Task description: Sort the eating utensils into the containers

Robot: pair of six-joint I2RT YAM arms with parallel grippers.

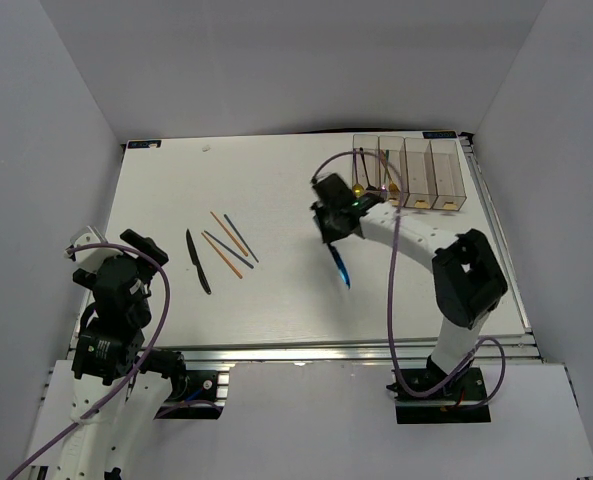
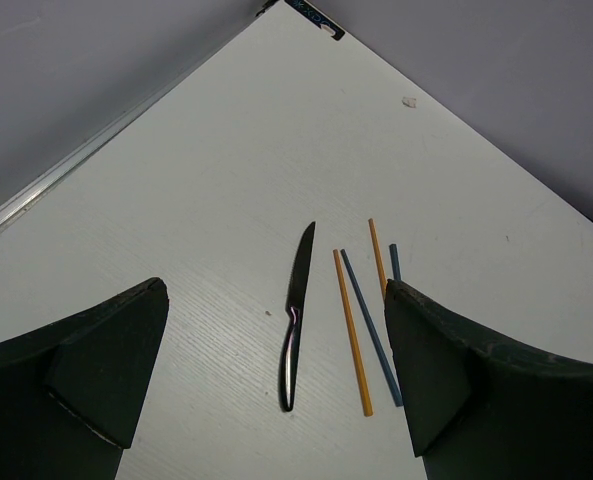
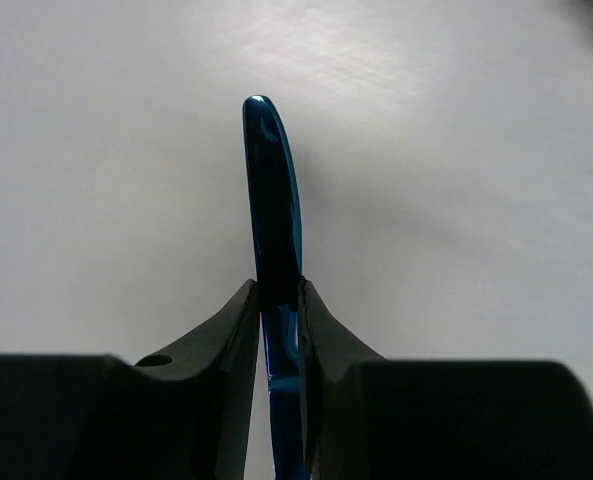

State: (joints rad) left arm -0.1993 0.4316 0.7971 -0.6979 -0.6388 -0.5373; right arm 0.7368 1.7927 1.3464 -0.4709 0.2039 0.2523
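Observation:
My right gripper point(image 1: 334, 226) is shut on a blue knife point(image 1: 341, 266) and holds it above the middle of the table, left and in front of the containers point(image 1: 409, 170). In the right wrist view the knife point(image 3: 274, 190) stands pinched between both fingers of the gripper point(image 3: 277, 292). A black knife point(image 1: 197, 261) lies flat on the table left of centre, with orange and blue chopsticks point(image 1: 231, 241) just to its right. My left gripper point(image 1: 113, 250) hangs open near the table's left edge; its wrist view shows the black knife point(image 2: 296, 322) and the chopsticks point(image 2: 364, 330) ahead of the gripper point(image 2: 274, 292).
The four clear bins stand in a row at the back right corner; the two left ones hold dark utensils with gold ends point(image 1: 360, 187). White walls close in the table point(image 1: 276, 320) on three sides. A small white scrap point(image 2: 409, 101) lies near the back edge.

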